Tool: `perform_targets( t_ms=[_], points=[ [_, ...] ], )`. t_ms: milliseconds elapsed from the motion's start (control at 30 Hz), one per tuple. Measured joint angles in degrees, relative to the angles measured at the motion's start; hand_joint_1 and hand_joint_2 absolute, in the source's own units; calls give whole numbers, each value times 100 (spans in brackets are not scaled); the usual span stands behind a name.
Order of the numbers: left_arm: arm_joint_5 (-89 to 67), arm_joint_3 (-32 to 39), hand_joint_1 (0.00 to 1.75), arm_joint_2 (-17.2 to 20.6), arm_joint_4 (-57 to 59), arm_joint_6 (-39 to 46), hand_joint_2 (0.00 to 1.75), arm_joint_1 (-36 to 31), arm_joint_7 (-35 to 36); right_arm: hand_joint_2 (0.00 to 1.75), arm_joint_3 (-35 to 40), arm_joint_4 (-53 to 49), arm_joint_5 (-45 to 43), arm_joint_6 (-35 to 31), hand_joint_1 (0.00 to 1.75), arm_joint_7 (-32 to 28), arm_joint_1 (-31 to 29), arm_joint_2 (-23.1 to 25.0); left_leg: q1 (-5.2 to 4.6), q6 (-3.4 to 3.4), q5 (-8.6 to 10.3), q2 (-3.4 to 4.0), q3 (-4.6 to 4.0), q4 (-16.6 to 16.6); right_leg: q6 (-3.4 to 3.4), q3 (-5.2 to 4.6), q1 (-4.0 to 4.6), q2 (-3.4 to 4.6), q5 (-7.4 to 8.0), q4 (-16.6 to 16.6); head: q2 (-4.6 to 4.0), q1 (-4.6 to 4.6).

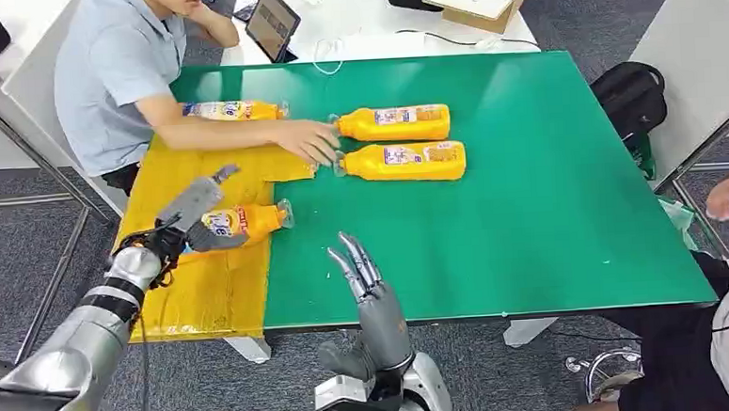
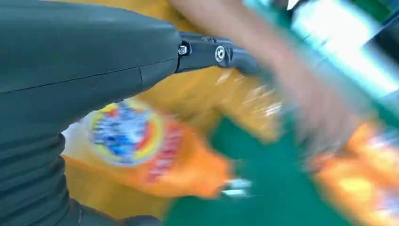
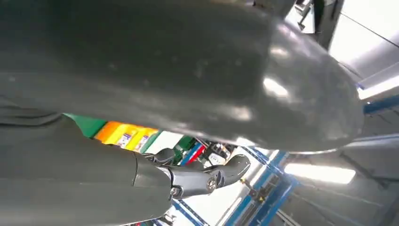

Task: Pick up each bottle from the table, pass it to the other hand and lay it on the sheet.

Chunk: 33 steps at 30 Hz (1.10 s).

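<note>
Currently the left robot hand (image 1: 201, 212) is at the near-left of the tabletop (image 1: 550, 215), over the yellow sheet (image 1: 205, 289). It has let go of a bottle (image 1: 247, 221) and is open above its base end; the left wrist view shows the grey hand across the body beside the label. The bottle lies on its side, cap to the right, long axis left to right, body on the sheet and cap reaching the sheet's right edge where the green begins. Its weight rests on the sheet, not in the hand.

The right robot hand (image 1: 365, 285) stands at the near edge, fingers straight and apart, holding nothing. It is well apart from the released bottle, to that bottle's right.

Two more bottles (image 1: 400, 142) lie side by side on the green, farther off and right of centre, caps pointing left, long axes left to right. The left hand is the nearer of the two to them; they lie beyond the right hand and slightly right. A person's hand (image 1: 310, 140) rests at their caps. A fourth bottle (image 1: 233, 110) lies at the far left by the person's forearm.

Labels are white with a round blue and red emblem; no lettering is legible.

Judgement: release of the bottle on the sheet is done, two bottles outstanding.
</note>
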Motion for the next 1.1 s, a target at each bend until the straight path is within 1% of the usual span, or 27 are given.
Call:
perform_targets(
  t_ms=[167,233,267,400,467,533,600,700,800,867,967,1100],
  points=[
    [126,273,0,-74,-447,-4,175,190,-20,0,0,-85,-28,0,0,0,2,-20,0,-1,0,2,1,0,0,-1,1,2,0,0,0,0],
    [398,349,0,-118,-704,-59,175,330,16,0,0,-153,-26,0,0,0,26,-33,0,-1,0,1,1,0,0,0,0,1,0,0,0,-2],
    [755,411,0,-146,-905,-156,175,429,86,175,-24,-236,2,0,0,0,58,-44,0,-1,0,2,1,0,0,0,0,1,0,0,0,-2],
    [2187,585,0,-251,-1837,-273,175,1045,311,175,-252,-452,353,0,0,2,164,-107,-1,0,-4,2,0,-1,1,3,-1,2,-1,0,0,0],
    [2777,670,0,-303,-2809,192,175,1633,194,175,-545,-457,1179,0,0,291,230,-238,-10,-2,-12,7,3,-1,2,2,-6,6,-2,-3,0,-4],
    [2736,738,0,-389,-3627,861,175,2358,-22,175,-910,-457,1855,0,0,626,321,-396,-14,3,-20,22,3,-1,3,-1,-9,18,-4,-9,0,-2],
    [2596,767,0,-498,-4386,1417,175,2967,-118,175,-1299,-457,2076,0,0,906,342,-583,-16,14,-27,20,1,0,5,-2,-11,17,-6,-13,0,-2],
    [2438,789,0,-584,-5086,1714,175,3547,-182,175,-1688,-457,2237,0,0,1109,334,-805,-15,15,-26,2,-4,0,7,0,-10,6,-8,-14,0,0],
    [1989,793,0,-712,-5646,2329,175,3988,-396,175,-1935,-413,2759,4,0,1662,260,-972,-16,15,-27,3,-4,-1,8,1,-10,7,-6,-14,0,-4],
    [1826,791,0,-791,-5903,2424,175,4237,-406,175,-2094,-238,2920,90,0,1904,64,-1128,-16,16,-25,5,-1,-1,7,1,-10,7,-5,-15,0,-2],
    [1680,760,0,-854,-6089,2466,175,4413,-398,175,-2197,154,3084,276,0,2055,-282,-1288,-15,21,-18,4,-1,-1,7,4,-9,6,-2,-14,0,0],
    [1396,673,0,-885,-6117,2468,175,4413,-347,175,-2201,971,3281,323,0,2184,-803,-1338,-13,16,-10,5,1,0,9,4,-7,6,2,-12,0,-4]
  ],
)
